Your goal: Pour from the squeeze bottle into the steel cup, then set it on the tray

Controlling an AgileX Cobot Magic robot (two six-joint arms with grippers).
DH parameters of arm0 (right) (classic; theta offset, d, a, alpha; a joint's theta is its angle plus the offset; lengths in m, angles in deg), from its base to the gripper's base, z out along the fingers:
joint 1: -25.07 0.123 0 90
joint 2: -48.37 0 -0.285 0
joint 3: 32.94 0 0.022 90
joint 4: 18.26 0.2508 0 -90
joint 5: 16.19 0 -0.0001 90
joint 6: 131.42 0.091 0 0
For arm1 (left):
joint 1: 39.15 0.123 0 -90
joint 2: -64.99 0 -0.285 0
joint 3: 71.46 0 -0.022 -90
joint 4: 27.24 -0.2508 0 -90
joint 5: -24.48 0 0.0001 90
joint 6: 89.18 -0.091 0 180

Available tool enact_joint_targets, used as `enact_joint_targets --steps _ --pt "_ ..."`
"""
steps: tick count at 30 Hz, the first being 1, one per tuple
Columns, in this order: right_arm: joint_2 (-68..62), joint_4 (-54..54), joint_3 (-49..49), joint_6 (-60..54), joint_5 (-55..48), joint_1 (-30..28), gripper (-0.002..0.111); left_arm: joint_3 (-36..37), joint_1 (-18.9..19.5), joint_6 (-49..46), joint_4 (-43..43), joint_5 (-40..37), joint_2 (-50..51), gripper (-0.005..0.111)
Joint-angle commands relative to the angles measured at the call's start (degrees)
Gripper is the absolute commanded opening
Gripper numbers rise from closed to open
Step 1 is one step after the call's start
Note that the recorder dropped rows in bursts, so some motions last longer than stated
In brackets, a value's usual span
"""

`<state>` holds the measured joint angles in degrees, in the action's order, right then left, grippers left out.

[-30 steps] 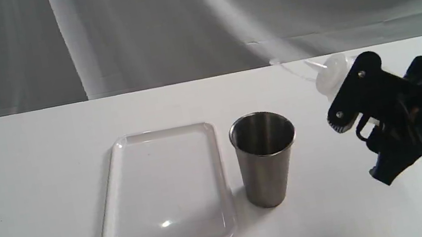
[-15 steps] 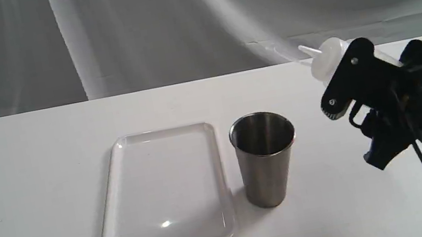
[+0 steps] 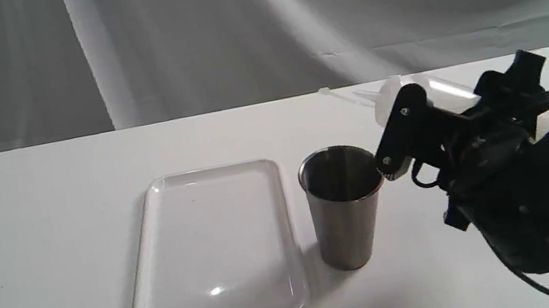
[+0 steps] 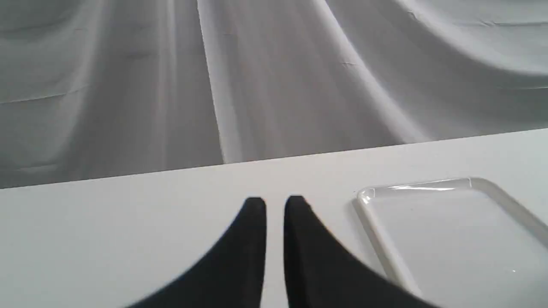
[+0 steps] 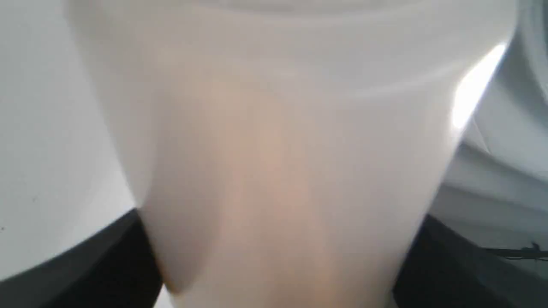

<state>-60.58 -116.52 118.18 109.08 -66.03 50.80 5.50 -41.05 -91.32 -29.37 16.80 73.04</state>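
Clearly the right claw (image 3: 394, 124) grips the tilted squeeze bottle (image 3: 441, 89), but the nozzle (image 3: 363, 98) seems off the steel cup (image 3: 345, 220), so liquid may wet the desk (image 3: 42, 245).

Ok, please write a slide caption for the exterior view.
Right gripper holds the tilted squeeze bottle near the steel cup, which stands beside the tray.

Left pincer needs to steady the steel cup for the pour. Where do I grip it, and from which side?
Grip the steel cup across its mid wall, coming in level from the tray side with the left pincer. The cup stands upright, round and handleless, and the squeeze bottle crowds its right side and rim, so likely only the left is free.
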Motion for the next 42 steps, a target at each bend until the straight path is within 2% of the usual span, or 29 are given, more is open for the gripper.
enact_joint_targets --steps 1,10,16,28,42 --pt "-0.98 -1.68 1.48 -1.94 -3.79 1.05 0.04 0.25 -0.31 0.26 -0.17 0.09 -0.27 0.008" --pt "-1.52 -1.68 1.48 -4.21 -7.75 1.14 0.04 0.25 -0.31 0.26 -0.17 0.09 -0.27 0.008" --pt "-1.52 -1.68 0.05 -5.39 -8.01 4.07 0.04 0.25 -0.31 0.07 -0.17 0.09 -0.27 0.008" --pt "-1.52 -1.68 -2.23 -6.34 -12.72 5.62 0.04 0.25 -0.31 0.22 -0.17 0.09 -0.27 0.008" --pt "-1.52 -1.68 -2.23 -12.59 -14.85 5.67 0.04 0.25 -0.31 0.11 -0.17 0.09 -0.27 0.008"
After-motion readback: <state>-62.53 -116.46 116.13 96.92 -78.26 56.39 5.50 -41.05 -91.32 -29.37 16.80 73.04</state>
